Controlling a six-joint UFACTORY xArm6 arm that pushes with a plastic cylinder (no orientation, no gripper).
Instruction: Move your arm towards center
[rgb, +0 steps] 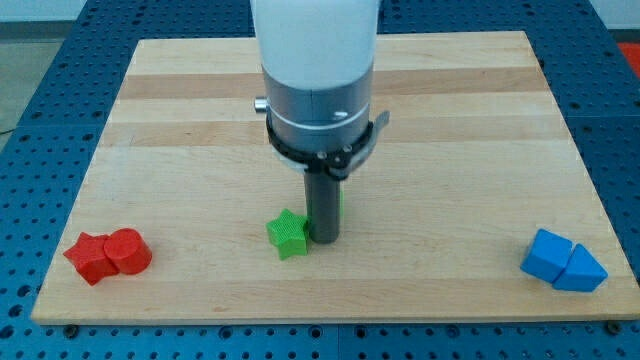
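Observation:
My arm comes down from the view's top as a white and grey cylinder ending in a dark rod. My tip (323, 238) rests on the wooden board (200, 130), below the board's middle. A green star-shaped block (288, 234) lies just left of the tip, touching or nearly touching it. A sliver of a second green block (341, 203) shows behind the rod on its right; its shape is hidden. Two red blocks (108, 255) sit together at the bottom left. Two blue blocks (563, 262) sit together at the bottom right.
The board lies on a blue perforated table (40, 120). The board's bottom edge runs close below the red and blue blocks.

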